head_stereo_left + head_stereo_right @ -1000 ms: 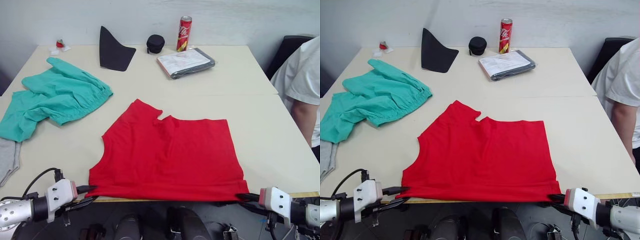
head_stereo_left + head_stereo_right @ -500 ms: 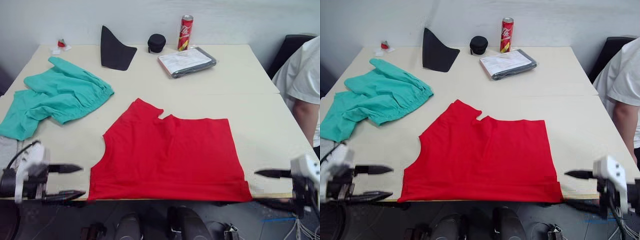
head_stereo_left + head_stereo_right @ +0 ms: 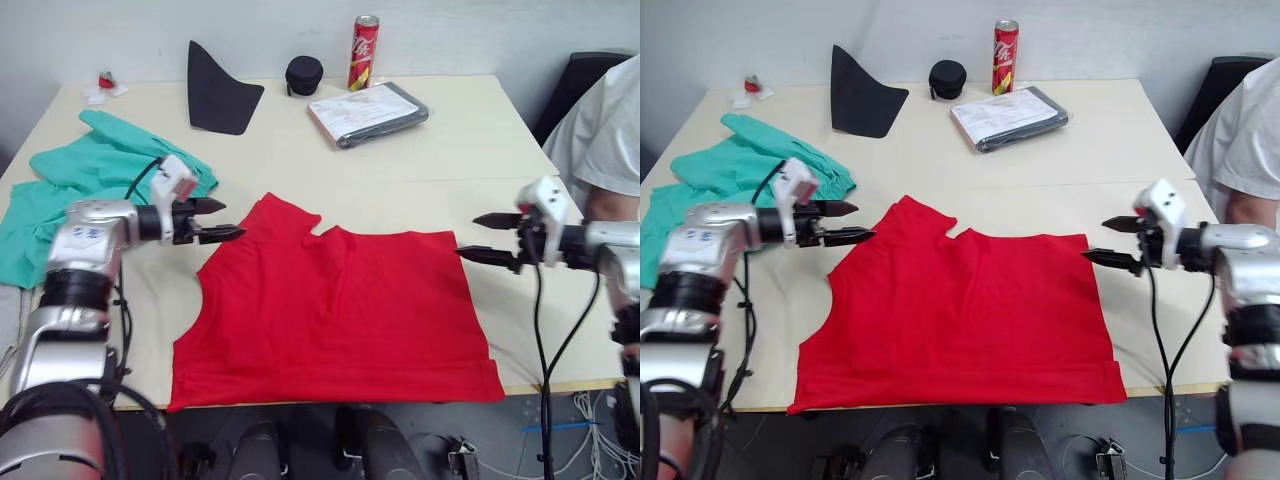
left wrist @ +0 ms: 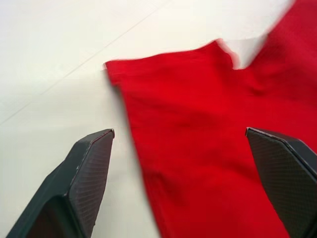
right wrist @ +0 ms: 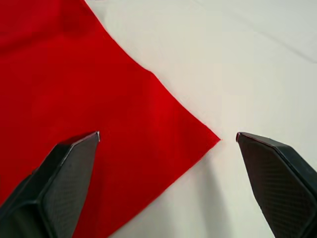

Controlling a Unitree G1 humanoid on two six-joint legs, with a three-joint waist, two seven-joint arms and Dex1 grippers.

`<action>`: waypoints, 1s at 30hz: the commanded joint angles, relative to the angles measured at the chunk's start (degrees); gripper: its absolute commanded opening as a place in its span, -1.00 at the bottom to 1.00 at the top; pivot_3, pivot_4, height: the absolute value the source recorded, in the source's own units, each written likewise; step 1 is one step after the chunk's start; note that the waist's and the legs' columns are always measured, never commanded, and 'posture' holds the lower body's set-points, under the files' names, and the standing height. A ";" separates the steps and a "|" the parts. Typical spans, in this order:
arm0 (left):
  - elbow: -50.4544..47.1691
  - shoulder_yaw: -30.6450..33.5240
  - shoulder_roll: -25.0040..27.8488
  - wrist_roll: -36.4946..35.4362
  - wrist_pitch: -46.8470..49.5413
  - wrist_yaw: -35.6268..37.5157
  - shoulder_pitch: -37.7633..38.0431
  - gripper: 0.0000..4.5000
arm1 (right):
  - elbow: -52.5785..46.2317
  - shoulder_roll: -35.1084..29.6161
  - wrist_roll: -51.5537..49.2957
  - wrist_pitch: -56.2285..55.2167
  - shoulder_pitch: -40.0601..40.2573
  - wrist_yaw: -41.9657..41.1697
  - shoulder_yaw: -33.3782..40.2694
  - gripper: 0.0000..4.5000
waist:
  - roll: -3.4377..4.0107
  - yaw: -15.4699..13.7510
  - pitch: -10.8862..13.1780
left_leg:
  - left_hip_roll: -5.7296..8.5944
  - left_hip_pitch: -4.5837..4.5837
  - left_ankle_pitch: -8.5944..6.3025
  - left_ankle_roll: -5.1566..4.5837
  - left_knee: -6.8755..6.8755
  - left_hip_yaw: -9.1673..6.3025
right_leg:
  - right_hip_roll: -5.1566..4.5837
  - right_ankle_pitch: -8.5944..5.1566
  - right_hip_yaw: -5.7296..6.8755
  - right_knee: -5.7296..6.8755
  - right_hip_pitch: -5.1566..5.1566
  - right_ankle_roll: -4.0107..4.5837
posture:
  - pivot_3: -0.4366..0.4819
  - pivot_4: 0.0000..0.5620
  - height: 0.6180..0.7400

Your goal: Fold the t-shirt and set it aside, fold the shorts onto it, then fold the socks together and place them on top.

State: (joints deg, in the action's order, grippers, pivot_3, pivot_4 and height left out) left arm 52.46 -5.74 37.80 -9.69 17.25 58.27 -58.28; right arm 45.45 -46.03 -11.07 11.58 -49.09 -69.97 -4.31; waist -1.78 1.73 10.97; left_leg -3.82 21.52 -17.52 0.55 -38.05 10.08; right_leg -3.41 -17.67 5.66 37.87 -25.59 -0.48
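Having left the worktop's near edge, the left end effector (image 3: pixel 222 220) and right end effector (image 3: pixel 478 238), both spread and empty, now flank the far corners of the flat bright red cloth t-shirt (image 3: pixel 340 305); another fold looks imminent.

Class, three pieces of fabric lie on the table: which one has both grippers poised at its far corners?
The red t-shirt: the open left gripper and right gripper flank it, unlike the teal shorts or black piece.

even, bright diffuse light; soft, faint shadows on the table (image 3: pixel 400 170). no glare. head views sharp except for the motion-blurred arms and grippers. left wrist view slightly motion-blurred along the t-shirt (image 4: pixel 208 124) edge between its fingers; right wrist view sharp, faint shadow beside the cloth corner.
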 commanded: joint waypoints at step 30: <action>22.29 13.35 -8.06 5.63 -12.55 -10.83 -8.25 -0.99 | 25.76 7.85 9.65 -11.14 -13.71 3.18 4.52 -1.00 | -0.01 0.74 0.01 | -0.03 -0.16 0.03 0.02 -0.27 -0.03 | -0.14 -0.01 -0.16 0.67 -0.03 0.01 | -0.05 -0.47 1.00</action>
State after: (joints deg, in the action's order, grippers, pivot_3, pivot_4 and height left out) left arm 75.26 6.38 28.48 -3.14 5.93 46.01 -66.88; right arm 71.93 -37.36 0.13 1.58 -62.55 -66.13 -1.72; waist -1.80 2.47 10.98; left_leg -3.85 21.36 -17.49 0.57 -38.31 10.05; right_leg -3.55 -17.68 5.50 38.54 -25.63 -0.47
